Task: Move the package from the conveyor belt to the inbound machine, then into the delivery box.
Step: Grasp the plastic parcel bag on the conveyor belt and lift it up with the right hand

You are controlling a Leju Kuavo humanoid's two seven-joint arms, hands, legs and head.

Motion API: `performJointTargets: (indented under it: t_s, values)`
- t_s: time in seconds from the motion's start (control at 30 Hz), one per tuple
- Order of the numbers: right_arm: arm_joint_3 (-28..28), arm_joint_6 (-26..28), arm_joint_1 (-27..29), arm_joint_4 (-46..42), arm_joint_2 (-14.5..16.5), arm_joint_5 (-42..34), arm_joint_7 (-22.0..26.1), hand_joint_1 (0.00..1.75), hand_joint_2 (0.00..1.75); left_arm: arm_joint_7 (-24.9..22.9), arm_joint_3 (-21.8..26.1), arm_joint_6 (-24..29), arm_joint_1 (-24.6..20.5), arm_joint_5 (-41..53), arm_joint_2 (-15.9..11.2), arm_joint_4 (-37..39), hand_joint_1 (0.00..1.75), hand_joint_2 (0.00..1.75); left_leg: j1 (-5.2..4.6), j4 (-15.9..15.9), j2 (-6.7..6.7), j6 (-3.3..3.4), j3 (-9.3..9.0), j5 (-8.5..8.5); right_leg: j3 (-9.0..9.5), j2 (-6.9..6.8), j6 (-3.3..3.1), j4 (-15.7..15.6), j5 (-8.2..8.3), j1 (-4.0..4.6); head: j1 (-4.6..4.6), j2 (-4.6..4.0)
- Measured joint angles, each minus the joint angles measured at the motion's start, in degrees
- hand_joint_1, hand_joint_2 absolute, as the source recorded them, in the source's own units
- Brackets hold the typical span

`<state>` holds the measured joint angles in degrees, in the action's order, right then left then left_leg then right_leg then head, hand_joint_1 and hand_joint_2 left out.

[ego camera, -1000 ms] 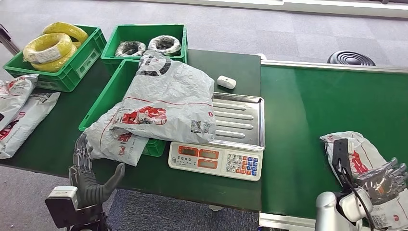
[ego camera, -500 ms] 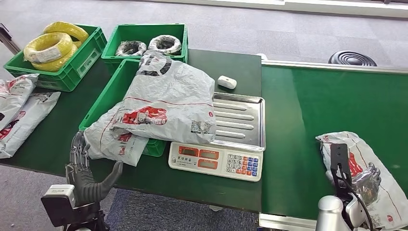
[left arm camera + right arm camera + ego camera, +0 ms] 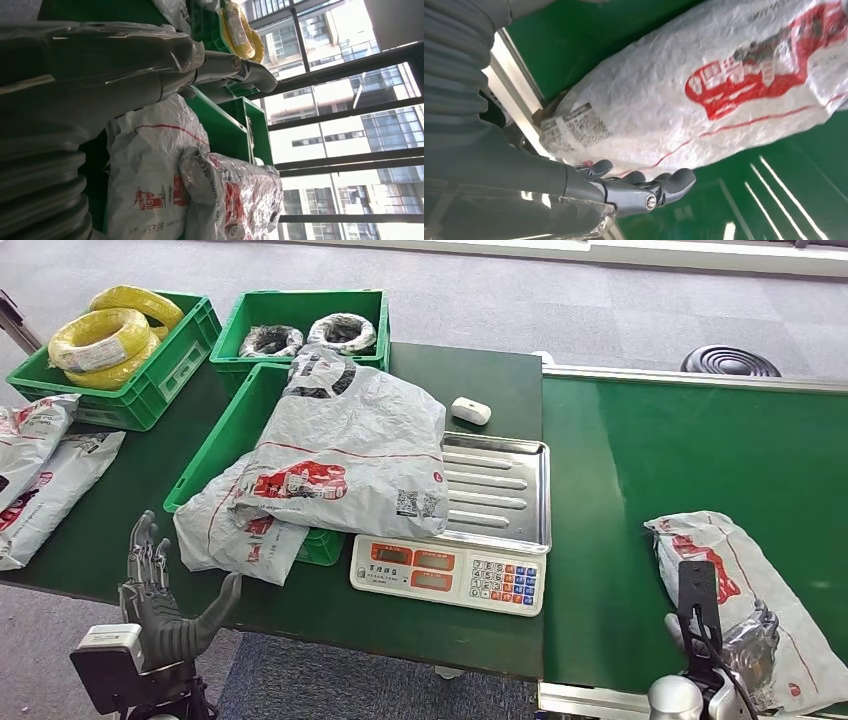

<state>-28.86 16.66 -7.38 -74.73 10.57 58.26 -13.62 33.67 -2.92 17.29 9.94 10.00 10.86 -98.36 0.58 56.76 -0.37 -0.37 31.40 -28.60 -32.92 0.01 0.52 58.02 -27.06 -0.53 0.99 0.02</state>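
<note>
At 7 o'clock in the head view the left hand (image 3: 160,595) stands upright just off the near edge of the tabletop (image 3: 90,530), fingers spread and thumb out, holding nothing; the left wrist view shows the same hand (image 3: 150,65) with its fingers straight and apart, near a grey bag but not touching it. At 9 o'clock, flat grey bags (image 3: 40,475) lie on the tabletop, cut off by the picture's edge. At 11 o'clock, 2 green crates hold coils: yellow ones (image 3: 105,335) in the first, dark ones (image 3: 305,335) in the second. Toward the centre, a third green crate (image 3: 215,445) is mostly covered by 2 stacked grey bags (image 3: 340,455), the upper one spilling onto the steel tray of the scale (image 3: 450,575). A small white device (image 3: 470,410) lies beyond the tray.

At 4 o'clock the package (image 3: 735,585) lies on the green conveyor belt (image 3: 680,450), its long axis running from 10 o'clock to 4 o'clock, the red print nearer the 10 o'clock end. Its near corner is cut off by the picture's edge. The right hand (image 3: 752,638) sits at the package's near end, partly hidden behind the black wrist mount. In the right wrist view that hand (image 3: 644,187) has its fingers lightly curled beside the package's label end; I cannot tell whether they touch or grip it.
</note>
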Motion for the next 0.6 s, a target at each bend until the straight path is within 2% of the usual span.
performJointTargets:
  t_s: [0.13, 0.23, 0.33, 0.6]
  values:
    - [-1.0, 4.3, 0.4, -1.6, -0.1, 1.8, -0.9, 0.00, 1.75, -0.7, 0.1, -0.1, -0.4, 0.3, 0.0, 0.0, 0.00, 1.75, 0.00, 0.0, 0.01, 0.00, 0.00, 0.00, -0.01, 0.00, 0.00, 0.0, 0.00, 0.00, 0.00, 0.00]
    - [-2.6, 6.0, 0.0, -1.9, -0.8, 1.5, 0.8, 0.00, 1.75, -0.9, 0.1, -0.3, -1.0, 0.4, 0.0, 0.0, 0.00, 1.75, 0.00, 0.0, 0.02, 0.00, 0.01, 0.00, 0.00, 0.01, 0.00, 0.0, 0.00, 0.00, 0.00, 0.00]
    - [-4.3, 6.8, -0.9, -1.6, -1.6, 0.7, 2.6, 0.00, 1.75, -1.0, 0.1, -0.3, -1.2, 0.4, 0.0, 0.0, 0.00, 1.75, 0.00, 0.0, 0.02, 0.00, 0.00, 0.00, 0.01, 0.01, 0.00, 0.0, 0.00, 0.00, 0.00, 0.00]
    - [-6.0, 7.0, -1.5, -1.0, -2.1, 0.6, 3.0, 0.00, 1.75, -1.1, 0.1, -0.3, -1.4, 0.4, -0.1, 0.0, 0.00, 1.75, 0.01, 0.0, 0.02, 0.00, 0.00, 0.00, 0.00, 0.01, 0.00, 0.0, 0.00, 0.00, 0.01, 0.00]
